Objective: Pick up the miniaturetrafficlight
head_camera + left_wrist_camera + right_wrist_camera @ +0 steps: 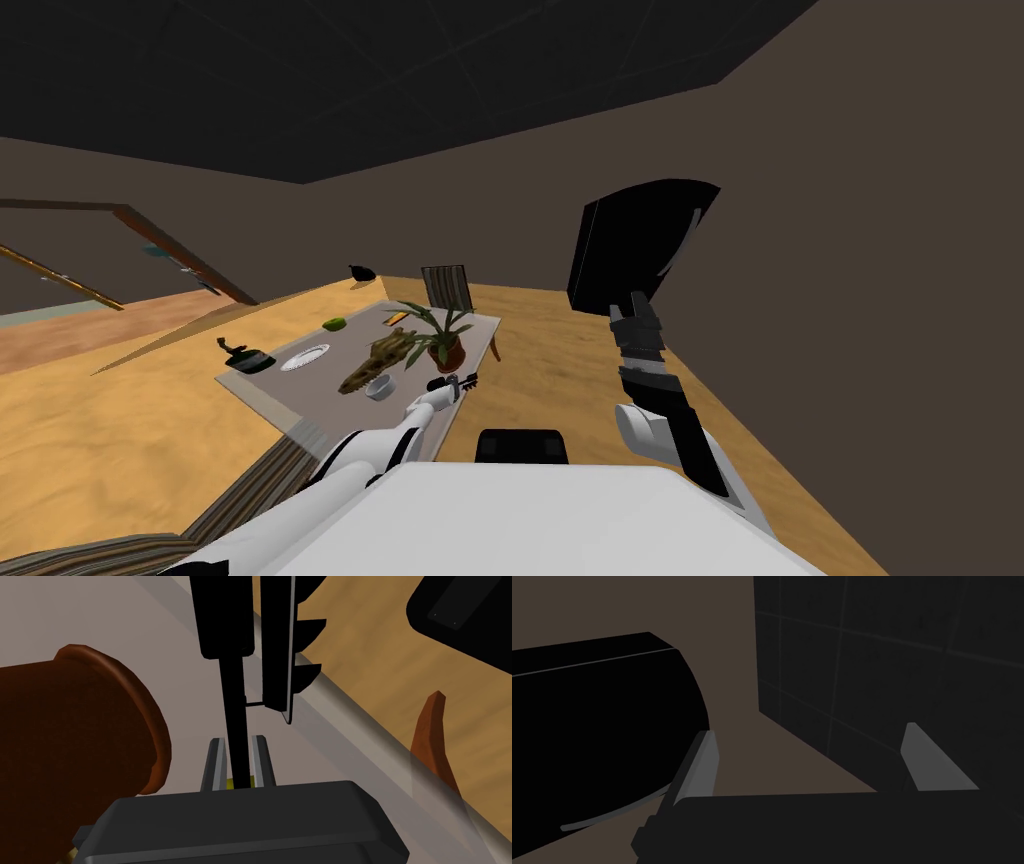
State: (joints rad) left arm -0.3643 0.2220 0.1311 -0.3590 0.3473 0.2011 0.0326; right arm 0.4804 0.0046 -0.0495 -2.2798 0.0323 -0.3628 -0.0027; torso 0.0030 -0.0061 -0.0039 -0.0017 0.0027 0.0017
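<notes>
1. Brown-walled rm, wood floor [130,420]. Grey surface [350,342] carries a potted plant [440,335], a white plate [305,357] and other small bits.
2. Miniature traffic light [276,636] is at the surface's near right edge, just beside the plant's brown pot [75,726]. Seen small and black in head view [465,380].
3. Left arm [380,450] reaches fwd to it. Left jaws are nearly together, pinching the light's thin black pole [235,726], w/ a finger [216,761] pressed on each side.
4. Pole runs straight out from betw. the jaws. The light's black head w/ visors sits beyond the fingertips, over the surface edge.
5. Right arm [650,390] is raised at far right, by a black panel [640,240] on the wall. Right jaws are spread wide, touching nothing.
</notes>
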